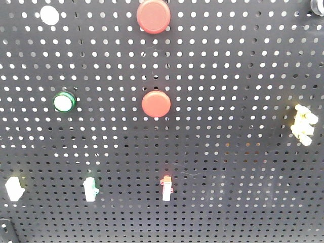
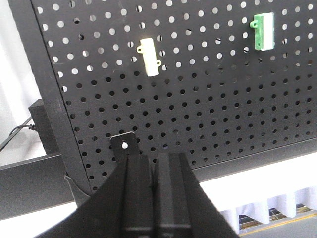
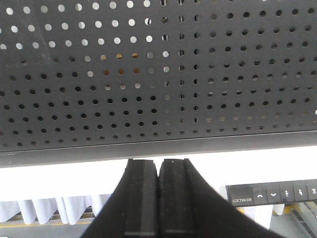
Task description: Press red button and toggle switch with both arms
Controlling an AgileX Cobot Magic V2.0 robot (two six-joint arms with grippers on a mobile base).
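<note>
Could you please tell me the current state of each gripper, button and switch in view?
Left gripper: shut, empty.
Right gripper: shut, empty.
Upper red button: nothing touching it.
Lower red button: nothing touching it.
Green-ringed button: nothing touching it; lit or not unclear.
White round button: nothing touching it.
Red-tipped switch: untouched, position unclear.
Green switch: untouched, position unclear.
White switch: untouched, position unclear.

All fittings sit on the upright perforated panel point(image 1: 243, 61). Centre column: upper button point(image 1: 152, 16) at the top edge, lower button point(image 1: 156, 104) directly below, well apart. Smaller button point(image 1: 65, 102) left of the lower button, level with it; round cap point(image 1: 49, 15) above that. Bottom row: left switch point(image 1: 14, 188), middle switch point(image 1: 90, 189), right switch point(image 1: 166, 187) under the centre column. Clip cluster point(image 1: 302, 124) at the right edge
</note>
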